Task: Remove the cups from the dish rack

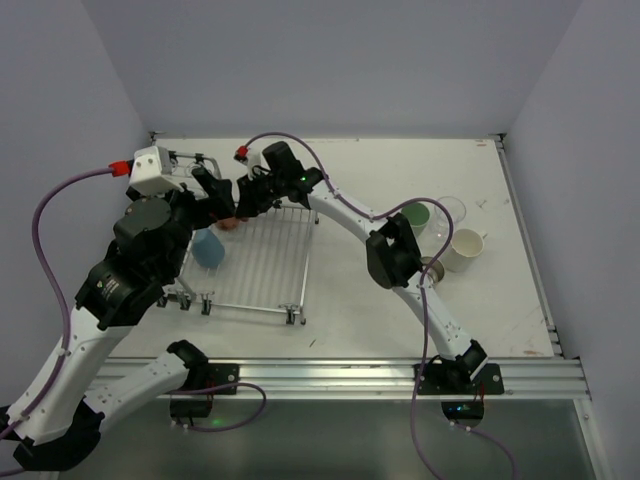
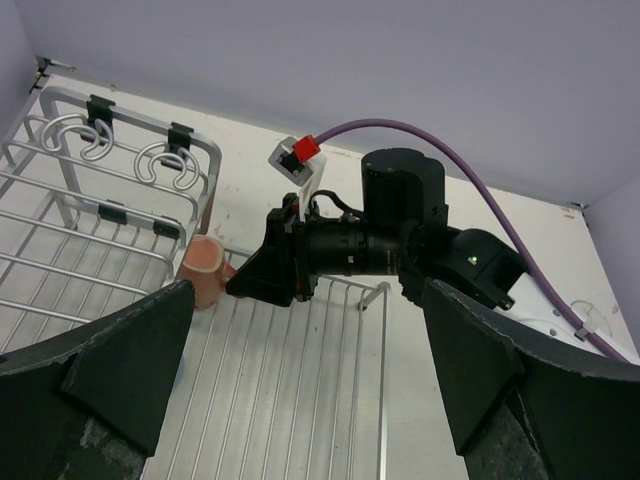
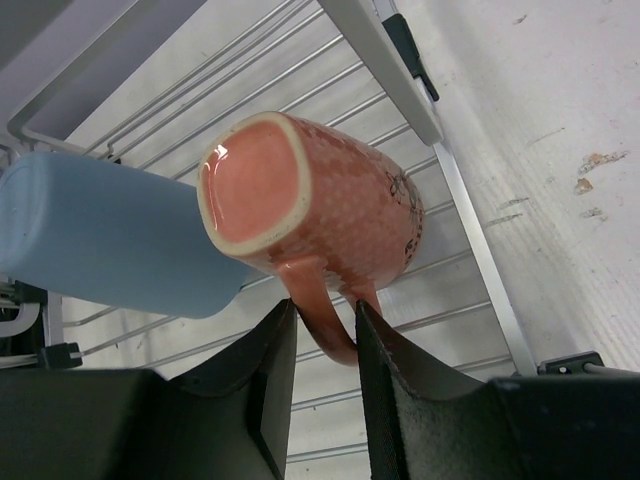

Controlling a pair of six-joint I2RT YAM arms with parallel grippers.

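Observation:
A salmon-pink cup (image 3: pixel 330 210) with a cream rim lies tipped on the silver wire dish rack (image 3: pixel 380 50), its handle pointing at my right gripper (image 3: pixel 325 340). That gripper is shut on the handle, one finger on each side. A pale blue cup (image 3: pixel 110 235) lies beside the pink one. From above, the pink cup (image 1: pixel 228 222) and the blue cup (image 1: pixel 208 247) sit at the dish rack's (image 1: pixel 262 275) left end. My left gripper (image 2: pixel 300 400) hangs open over the rack's wires (image 2: pixel 300 380), holding nothing, with the pink cup (image 2: pixel 205 265) just ahead of it.
On the table right of the rack stand a green cup (image 1: pixel 415 218), a clear cup (image 1: pixel 450 210), a cream cup (image 1: pixel 465 248) and a brown cup (image 1: pixel 433 270), partly behind the right arm. The rack's raised basket end (image 2: pixel 110 170) is at far left.

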